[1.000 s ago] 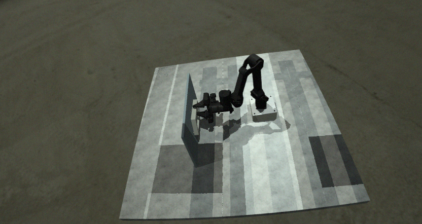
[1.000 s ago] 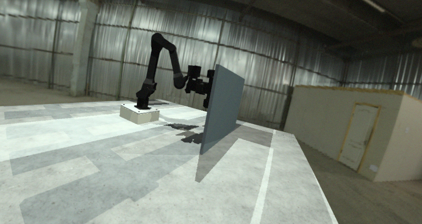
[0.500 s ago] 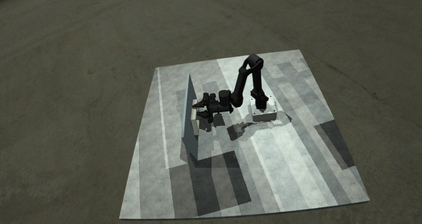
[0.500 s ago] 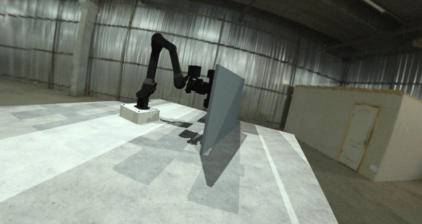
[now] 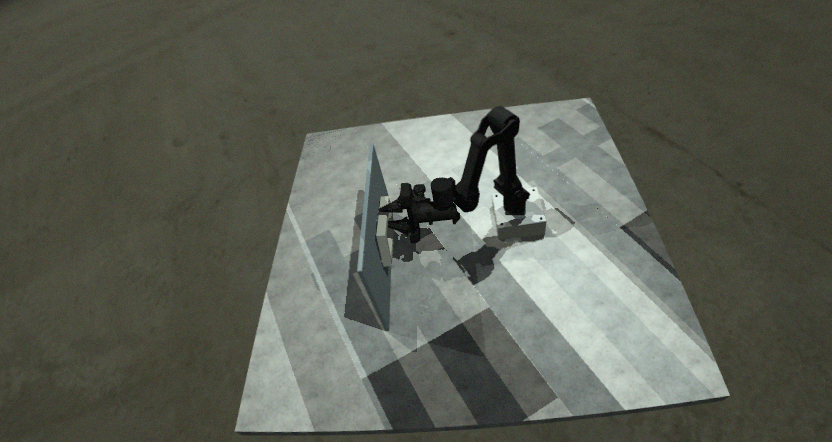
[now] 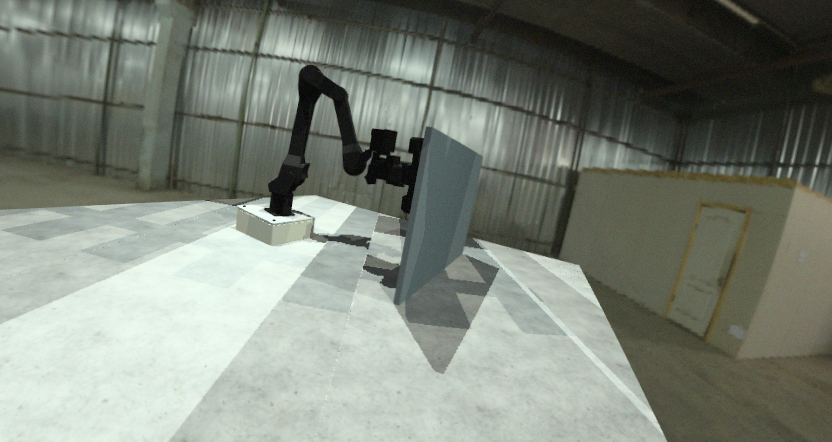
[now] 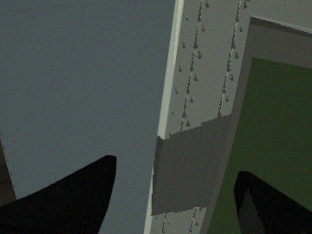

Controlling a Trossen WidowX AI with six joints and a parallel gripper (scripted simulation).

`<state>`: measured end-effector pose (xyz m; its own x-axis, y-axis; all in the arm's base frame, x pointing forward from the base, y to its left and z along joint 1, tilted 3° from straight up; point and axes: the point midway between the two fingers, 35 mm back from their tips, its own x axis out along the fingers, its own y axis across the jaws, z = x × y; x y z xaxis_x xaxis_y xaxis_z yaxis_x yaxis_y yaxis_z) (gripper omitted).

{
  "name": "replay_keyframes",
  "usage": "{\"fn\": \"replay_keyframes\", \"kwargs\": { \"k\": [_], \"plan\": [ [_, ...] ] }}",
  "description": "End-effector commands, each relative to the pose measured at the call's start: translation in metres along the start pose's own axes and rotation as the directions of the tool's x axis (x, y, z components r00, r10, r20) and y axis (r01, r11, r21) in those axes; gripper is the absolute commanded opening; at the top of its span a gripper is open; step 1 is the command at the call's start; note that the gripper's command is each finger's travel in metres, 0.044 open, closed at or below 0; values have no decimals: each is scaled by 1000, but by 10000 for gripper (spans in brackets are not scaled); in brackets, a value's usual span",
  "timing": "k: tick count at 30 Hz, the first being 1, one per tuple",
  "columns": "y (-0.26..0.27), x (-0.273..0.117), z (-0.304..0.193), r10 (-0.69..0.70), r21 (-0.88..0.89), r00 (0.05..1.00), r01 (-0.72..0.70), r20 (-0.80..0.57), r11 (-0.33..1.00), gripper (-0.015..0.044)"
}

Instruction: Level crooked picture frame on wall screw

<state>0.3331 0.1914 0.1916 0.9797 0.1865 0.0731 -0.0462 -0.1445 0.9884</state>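
The picture frame [image 5: 382,238] [image 7: 212,55] hangs on the blue-grey wall panel [image 5: 378,291] [image 6: 445,206] [image 7: 85,80]. It has a pale grey border around a green picture [image 7: 280,115]. In the wrist view its side edge runs slanted, its top further right than its bottom; how far it is off level I cannot tell. My gripper [image 5: 386,217] [image 7: 177,173] is open, close in front of the panel. One finger is over the bare panel, the other over the green picture, with the border between them. Whether either finger touches the frame is unclear. The screw and the notched strip are hidden.
The arm's base block [image 5: 520,230] [image 6: 273,231] stands on the patterned table top [image 5: 581,323] [image 6: 261,369], on the frame's side of the panel. The arm reaches from it to the frame. The panel hides the frame and the fingers in the exterior view.
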Motion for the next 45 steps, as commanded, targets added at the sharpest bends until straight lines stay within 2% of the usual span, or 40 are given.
{"fn": "replay_keyframes", "kwargs": {
  "k": [1, 28, 30, 31, 45],
  "plan": [
    [0, 0, -1, 0, 4, 1000, 0, -3, 1000, 240],
    [0, 0, -1, 0, 4, 1000, 0, -3, 1000, 60],
    [0, 0, -1, 0, 4, 1000, 0, -3, 1000, 7],
    [0, 0, -1, 0, 4, 1000, 0, -3, 1000, 0],
    [2, 0, 0, 0, 4, 1000, 0, -3, 1000, 0]
  ]
}}
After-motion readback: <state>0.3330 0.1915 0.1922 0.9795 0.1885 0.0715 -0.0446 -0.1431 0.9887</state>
